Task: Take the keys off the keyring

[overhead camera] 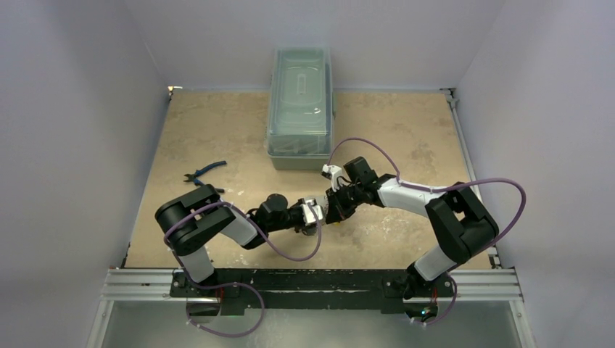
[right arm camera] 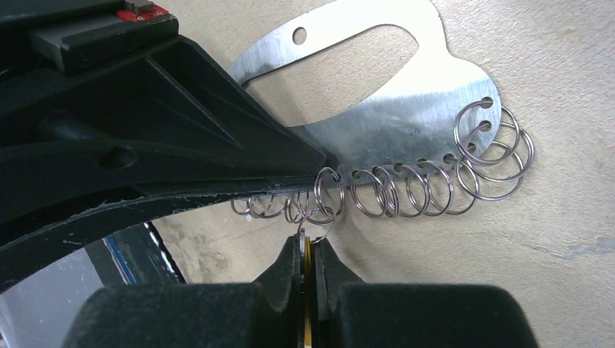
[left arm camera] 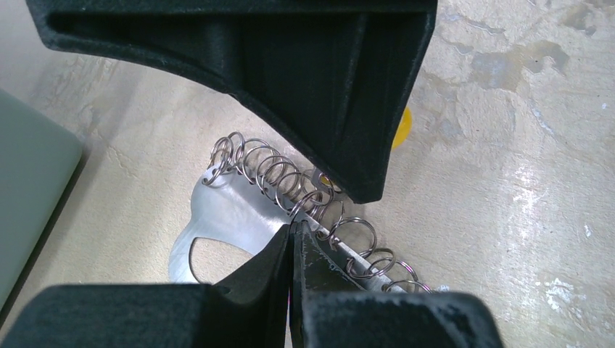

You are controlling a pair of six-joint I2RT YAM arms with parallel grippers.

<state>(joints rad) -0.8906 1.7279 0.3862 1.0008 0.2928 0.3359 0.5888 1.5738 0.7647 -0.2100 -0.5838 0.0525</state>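
The keyring (right arm camera: 406,123) is a flat silvery plate with an oval opening and a row of several small wire rings (right arm camera: 406,190) along one edge. It is held above the table. My left gripper (left arm camera: 292,228) is shut on the ringed edge of the keyring (left arm camera: 225,217). My right gripper (right arm camera: 310,243) is shut on a key with a yellow head (right arm camera: 307,250), which hangs from one small ring (right arm camera: 323,210). In the left wrist view a bit of the yellow head (left arm camera: 402,127) peeks past the right finger (left arm camera: 326,109). From above, the left gripper (overhead camera: 313,214) and the right gripper (overhead camera: 335,209) meet tip to tip.
Blue-handled pliers (overhead camera: 204,172) lie on the table at the left. A lidded translucent plastic box (overhead camera: 300,109) stands at the back middle. White walls close in the table on three sides. Purple cables loop from both arms.
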